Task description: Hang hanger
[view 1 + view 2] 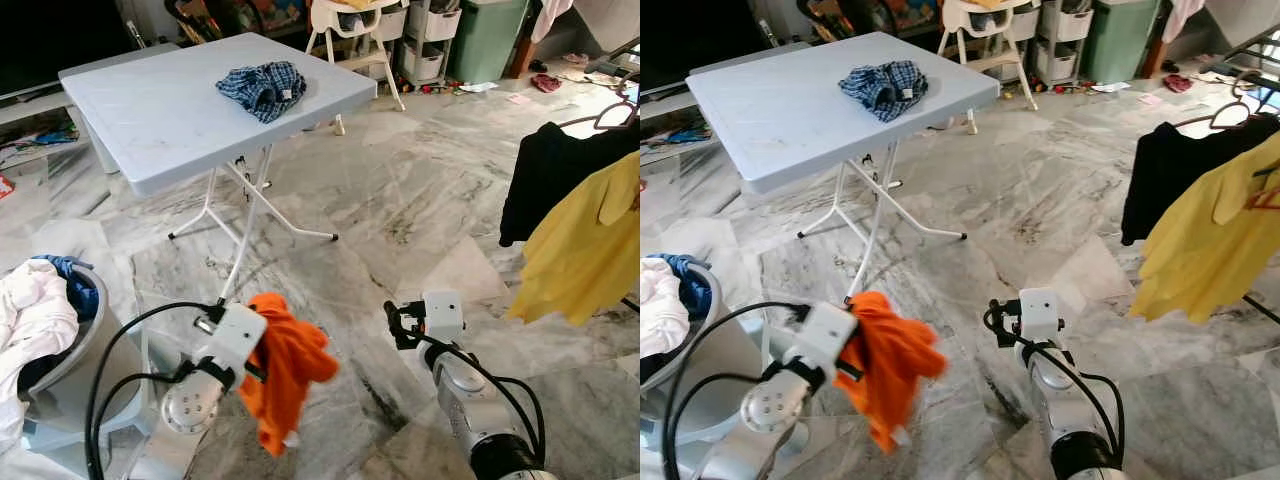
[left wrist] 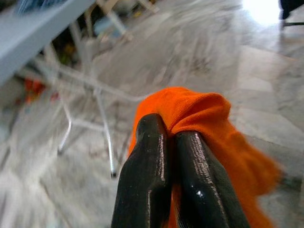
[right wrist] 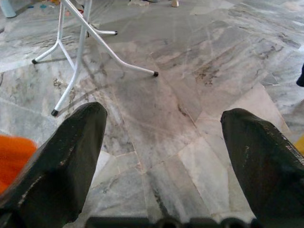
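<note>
Here the left gripper (image 2: pixel 166 142) is pinching an orange garment (image 1: pixel 290 370) low over the marble floor (image 1: pixel 400 210); in the left wrist view both black fingers (image 2: pixel 145 180) are pressed together with the cloth bunched over their tips and trailing off beyond them; in the head views the garment is hanging from the gripper, just beside it on the side toward the other arm, clear of the floor.

The right gripper (image 3: pixel 161 142) is sitting beside it, near but not touching the cloth; its fingers (image 3: pixel 61 156) are standing wide apart with bare floor between them and nothing held; an orange edge is showing past one finger in the right wrist view.

Ahead of both grippers, a white folding table (image 1: pixel 150 110) is standing with a blue plaid garment (image 1: pixel 262 88) crumpled on top; its metal legs (image 3: pixel 78 57) are showing well beyond the right fingers.

Off to the right of the right gripper, well apart, a black shirt (image 1: pixel 545 175) and a yellow shirt (image 1: pixel 585 245) are hanging side by side, a hanger (image 1: pixel 1215 115) hook showing above the black one.

To the left of the left gripper, a laundry basket (image 1: pixel 85 340) is holding white and blue clothes (image 1: pixel 35 310).
</note>
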Controlling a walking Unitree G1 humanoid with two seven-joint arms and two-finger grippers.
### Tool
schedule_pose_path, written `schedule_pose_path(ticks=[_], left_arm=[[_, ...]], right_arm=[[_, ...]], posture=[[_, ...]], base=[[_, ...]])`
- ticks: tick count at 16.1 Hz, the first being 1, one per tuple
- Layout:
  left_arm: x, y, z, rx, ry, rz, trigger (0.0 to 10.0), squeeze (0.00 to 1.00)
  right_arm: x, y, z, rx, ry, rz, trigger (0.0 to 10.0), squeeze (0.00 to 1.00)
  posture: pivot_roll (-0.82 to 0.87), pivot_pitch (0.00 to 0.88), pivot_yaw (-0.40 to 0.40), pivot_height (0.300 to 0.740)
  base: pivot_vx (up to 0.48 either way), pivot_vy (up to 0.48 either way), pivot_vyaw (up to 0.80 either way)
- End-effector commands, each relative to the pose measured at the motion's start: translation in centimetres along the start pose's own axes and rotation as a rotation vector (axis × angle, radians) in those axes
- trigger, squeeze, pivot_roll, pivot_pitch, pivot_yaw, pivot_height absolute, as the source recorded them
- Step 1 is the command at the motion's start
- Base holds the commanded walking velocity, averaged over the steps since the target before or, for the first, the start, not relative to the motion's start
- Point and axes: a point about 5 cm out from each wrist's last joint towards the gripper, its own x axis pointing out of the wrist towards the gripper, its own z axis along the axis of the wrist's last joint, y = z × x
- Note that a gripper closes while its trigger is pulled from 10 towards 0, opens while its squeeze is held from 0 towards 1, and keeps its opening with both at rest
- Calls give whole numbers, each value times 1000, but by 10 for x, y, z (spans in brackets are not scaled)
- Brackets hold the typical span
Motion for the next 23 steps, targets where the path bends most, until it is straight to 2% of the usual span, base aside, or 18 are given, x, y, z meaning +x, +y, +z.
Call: schedule_pose_path(ticks=[1, 3, 4, 7, 10, 13, 15, 16, 19, 21, 23], left_arm=[[6, 3, 17, 53, -79, -23, 10000, 0], [16, 9, 38, 153, -155, -57, 10000, 0], [22, 14, 53, 165, -206, -46, 10000, 0], [31, 24, 70, 210, -260, 5, 10000, 0], [39, 38, 87, 230, -311, 42, 10000, 0], [47, 45, 108, 260, -373, 57, 10000, 0], [48, 44, 111, 262, -384, 51, 10000, 0], [48, 41, 113, 265, -400, 30, 10000, 0], [44, 33, 116, 244, -421, -15, 10000, 0], [42, 28, 114, 254, -431, -41, 10000, 0], [40, 22, 122, 229, -469, -73, 10000, 0]], right_arm=[[-1, 4, 1, -15, 3, 28, 10000, 0], [-2, 8, 0, -11, 12, 61, 10000, 0], [-2, 12, 1, -3, 9, 96, 10000, 0], [-3, 14, 9, -12, -13, 169, 10000, 0], [-3, 5, 31, 23, -70, 265, 10000, 0], [0, -4, 50, -2, -113, 312, 10000, 0], [-3, 2, 55, 7, -127, 389, 10000, 0], [-9, 9, 52, -20, -106, 486, 10000, 0], [-17, 18, 44, -98, -79, 580, 10000, 0], [-22, 26, 41, -113, -52, 667, 10000, 0], [-19, 30, 38, -177, -39, 676, 10000, 0]], posture=[[-18, 0, 17, 740], [-20, 0, 17, 740], [-24, 0, 21, 740], [-32, 0, 29, 740], [-47, 0, 40, 740], [-50, 0, 48, 740], [-50, 0, 51, 740], [-49, 0, 55, 740], [-47, 0, 58, 740], [-44, 0, 59, 740], [-40, 0, 61, 740]], base=[[0, 0, 0], [0, 0, 0], [0, 0, 0], [0, 0, 0], [0, 0, 0], [0, 0, 0], [0, 0, 0], [0, 0, 0], [0, 0, 0], [0, 0, 0], [0, 0, 0]])
